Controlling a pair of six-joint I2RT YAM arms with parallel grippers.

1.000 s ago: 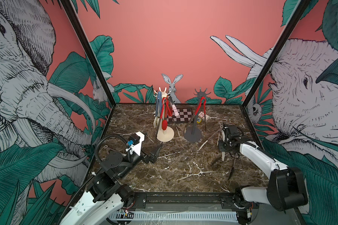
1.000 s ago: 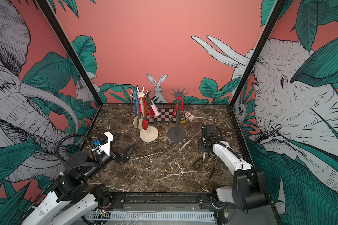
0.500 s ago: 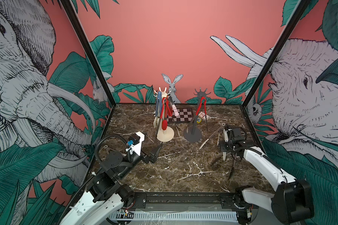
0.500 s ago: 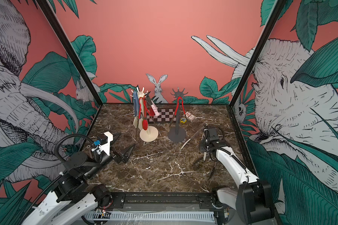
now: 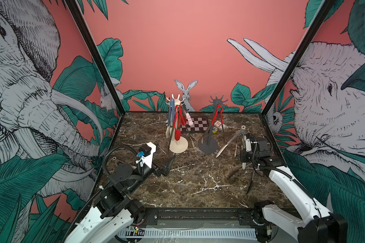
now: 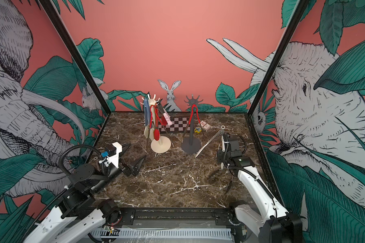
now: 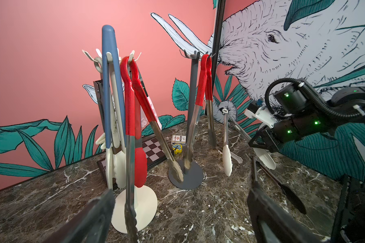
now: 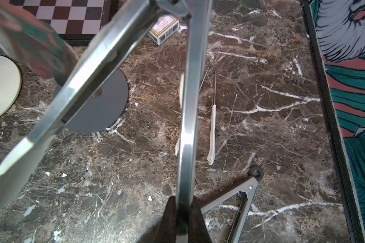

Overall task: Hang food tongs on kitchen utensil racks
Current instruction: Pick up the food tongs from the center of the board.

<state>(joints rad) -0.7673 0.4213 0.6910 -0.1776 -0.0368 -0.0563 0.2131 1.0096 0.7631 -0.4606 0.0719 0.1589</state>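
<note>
A dark brown marble tabletop (image 5: 198, 178) with white veins carries a flat dark-and-pale checkered board (image 5: 196, 124), which lies at the back near the salmon-pink rear wall (image 5: 177, 52). Off one end of the board lies a small white-and-red cardboard box (image 5: 221, 125). Just beside it sits a little yellow object (image 5: 214, 130), too small to identify. A painted grey rabbit (image 5: 185, 90) shows on the wall behind the board, and painted animals and green leaves cover the side panels.

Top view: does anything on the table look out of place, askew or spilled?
A small printed box and a yellow trinket lie behind the dark grey rack, beside the checkered board; they are not kitchen tools. Nothing looks toppled or spilled.
</note>
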